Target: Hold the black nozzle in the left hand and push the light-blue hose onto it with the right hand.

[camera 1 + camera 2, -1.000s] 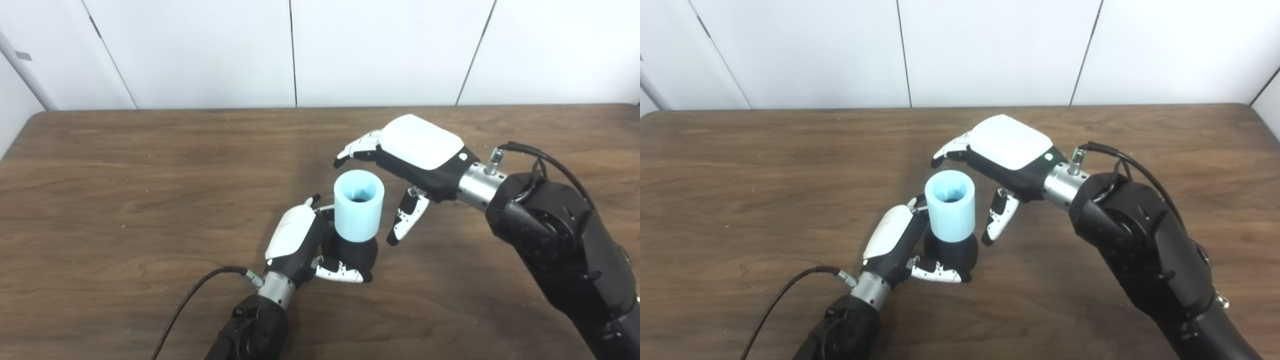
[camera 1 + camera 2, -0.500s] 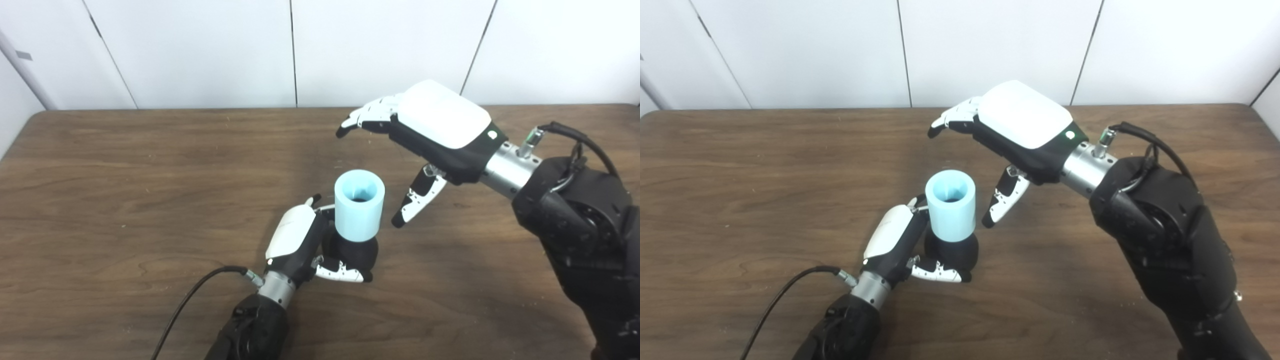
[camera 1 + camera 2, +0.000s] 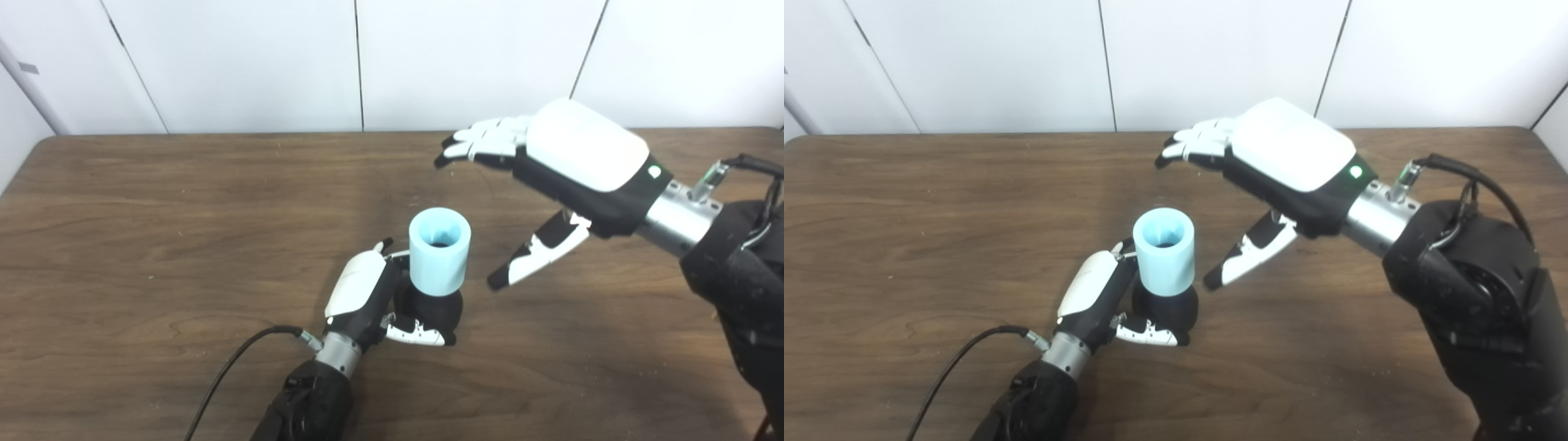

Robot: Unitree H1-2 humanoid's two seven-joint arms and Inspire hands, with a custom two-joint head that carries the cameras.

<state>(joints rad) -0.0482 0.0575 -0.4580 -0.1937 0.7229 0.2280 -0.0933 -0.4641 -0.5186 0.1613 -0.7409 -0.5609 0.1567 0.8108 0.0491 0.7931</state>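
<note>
Light-blue hose [image 3: 440, 251] sits upright on black nozzle [image 3: 429, 309], near table [image 3: 122, 245] centre. Left hand [image 3: 367, 294] grasps the nozzle, fingers wrapped round its base. Right hand [image 3: 569, 165] hovers above and right of the hose, fingers spread, holding nothing. Step: join appears made. Next: check seating, press down if gap shows
</note>
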